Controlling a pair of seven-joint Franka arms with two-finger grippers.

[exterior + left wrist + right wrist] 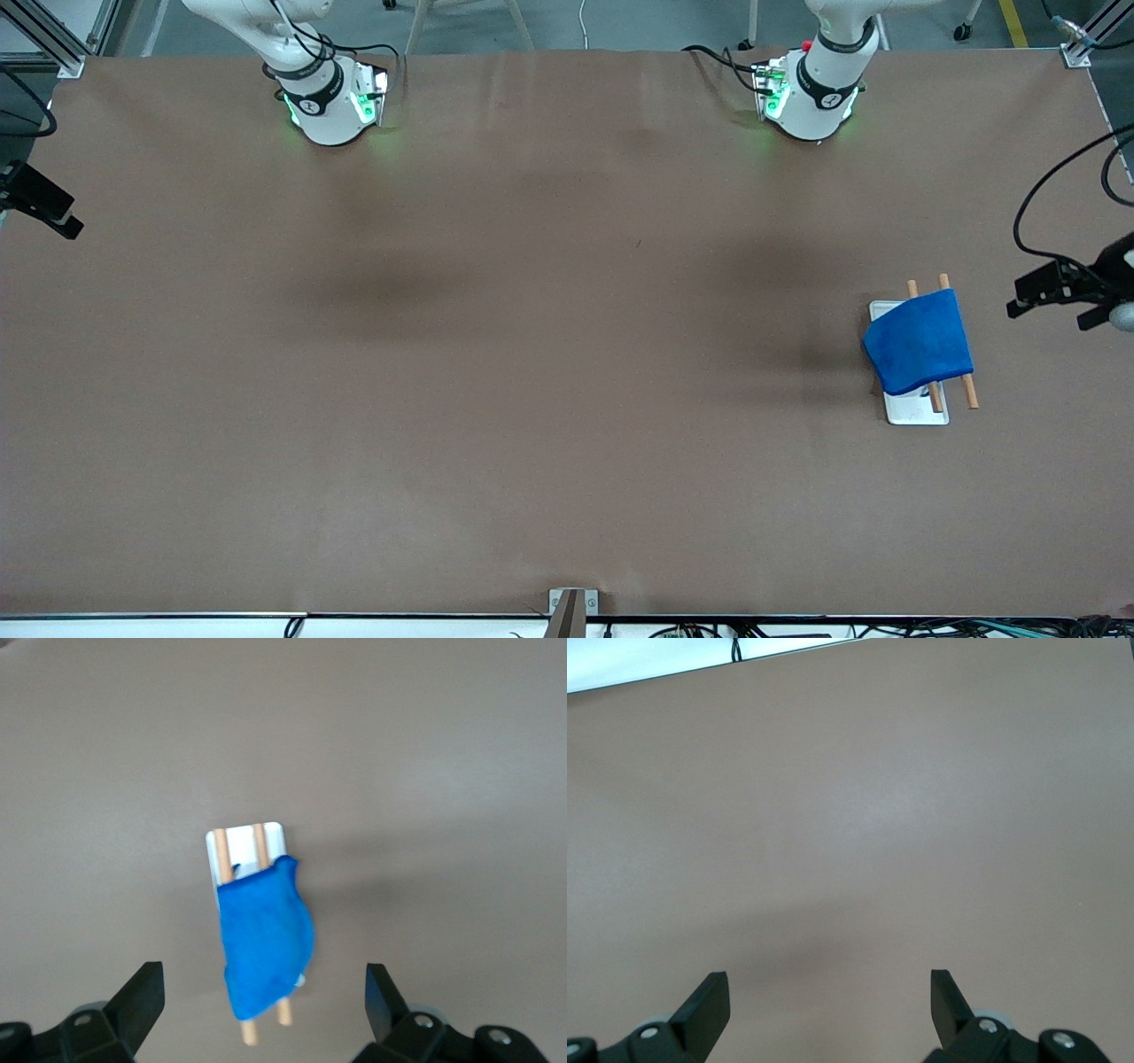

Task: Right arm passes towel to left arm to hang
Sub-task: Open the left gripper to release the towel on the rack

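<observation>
The bright blue towel [919, 341] hangs draped over two wooden rods [968, 390] of a small rack with a white base [917, 409], at the left arm's end of the table. In the left wrist view the towel [264, 939] and the rack base [244, 835] lie well below my left gripper [263, 973], which is open, empty and high over the rack. My right gripper [828, 979] is open and empty over bare brown table. The two arm bases [328, 106] [811, 97] and both grippers show in the front view.
The table is covered in brown paper [532, 354]. Black hardware with cables pokes in at both side edges of the front view [40, 208] [1063, 292]. The table's front edge, with a white strip, shows in the right wrist view [700, 660].
</observation>
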